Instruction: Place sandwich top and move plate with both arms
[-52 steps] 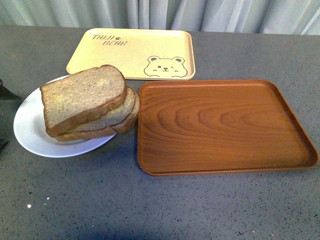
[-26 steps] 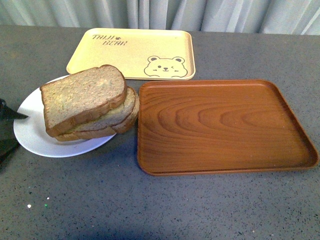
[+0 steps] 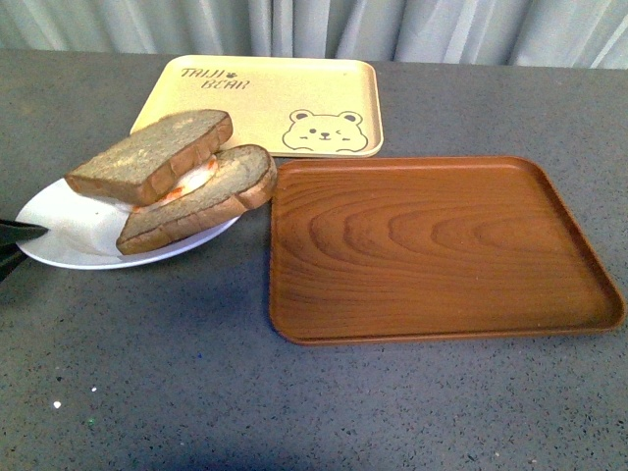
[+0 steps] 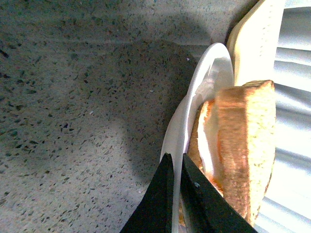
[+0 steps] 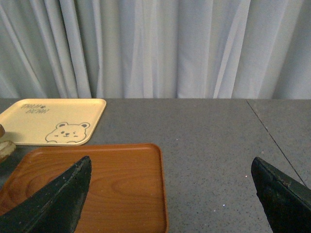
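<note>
Now grips plate (image 3: 61, 224) rim near worktop (image 3: 196, 392) left edge, left jaws clamped; newly tilts it, sliding top (image 3: 147, 157) askew; keeps right jaws apart, unengaged.

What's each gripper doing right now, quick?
Left gripper: shut on the white plate at its rim.
Right gripper: open, holding nothing.

A pale yellow bear tray (image 3: 294, 88) is set behind a wood-grain tray (image 3: 432, 245) on a speckled grey table (image 3: 245, 412), backed by curtains (image 3: 442, 29).
</note>
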Controlling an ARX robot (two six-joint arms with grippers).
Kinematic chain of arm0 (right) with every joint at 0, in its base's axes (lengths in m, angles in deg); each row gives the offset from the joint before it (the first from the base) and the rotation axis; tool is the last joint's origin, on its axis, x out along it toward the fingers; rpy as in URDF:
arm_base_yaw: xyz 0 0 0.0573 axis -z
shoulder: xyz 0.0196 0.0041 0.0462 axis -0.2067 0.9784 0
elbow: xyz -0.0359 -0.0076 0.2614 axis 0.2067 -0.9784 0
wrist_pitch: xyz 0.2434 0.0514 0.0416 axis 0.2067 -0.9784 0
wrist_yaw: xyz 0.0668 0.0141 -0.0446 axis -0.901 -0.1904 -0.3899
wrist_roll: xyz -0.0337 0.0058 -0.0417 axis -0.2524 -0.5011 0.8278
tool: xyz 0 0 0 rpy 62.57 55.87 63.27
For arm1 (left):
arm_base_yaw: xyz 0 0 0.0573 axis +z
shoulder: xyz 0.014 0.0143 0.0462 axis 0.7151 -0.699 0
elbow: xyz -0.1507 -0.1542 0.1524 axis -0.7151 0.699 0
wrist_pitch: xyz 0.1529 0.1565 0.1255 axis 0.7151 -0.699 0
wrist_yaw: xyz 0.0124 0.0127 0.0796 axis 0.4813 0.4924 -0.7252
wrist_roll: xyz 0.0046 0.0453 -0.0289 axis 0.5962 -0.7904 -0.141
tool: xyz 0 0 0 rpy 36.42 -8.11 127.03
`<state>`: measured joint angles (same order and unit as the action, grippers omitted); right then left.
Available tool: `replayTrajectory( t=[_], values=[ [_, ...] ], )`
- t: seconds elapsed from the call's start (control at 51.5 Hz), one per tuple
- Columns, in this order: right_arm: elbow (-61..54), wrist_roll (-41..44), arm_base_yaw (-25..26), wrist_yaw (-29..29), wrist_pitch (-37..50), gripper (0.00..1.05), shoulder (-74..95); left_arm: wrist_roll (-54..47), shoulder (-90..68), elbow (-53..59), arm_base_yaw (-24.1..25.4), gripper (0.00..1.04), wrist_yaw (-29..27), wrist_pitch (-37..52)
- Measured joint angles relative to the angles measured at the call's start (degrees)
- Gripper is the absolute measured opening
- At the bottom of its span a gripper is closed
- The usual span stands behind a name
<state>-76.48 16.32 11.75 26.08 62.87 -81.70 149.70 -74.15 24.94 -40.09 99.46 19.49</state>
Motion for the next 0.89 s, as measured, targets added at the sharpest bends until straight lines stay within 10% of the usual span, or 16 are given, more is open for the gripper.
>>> replayTrajectory(
  t=[0.893],
  values=[
    [0.0, 0.0, 0.0, 0.0, 0.0, 0.96, 0.0, -0.8, -4.9, -28.2, -13.6, 0.03, -2.3, -11.2]
  ],
)
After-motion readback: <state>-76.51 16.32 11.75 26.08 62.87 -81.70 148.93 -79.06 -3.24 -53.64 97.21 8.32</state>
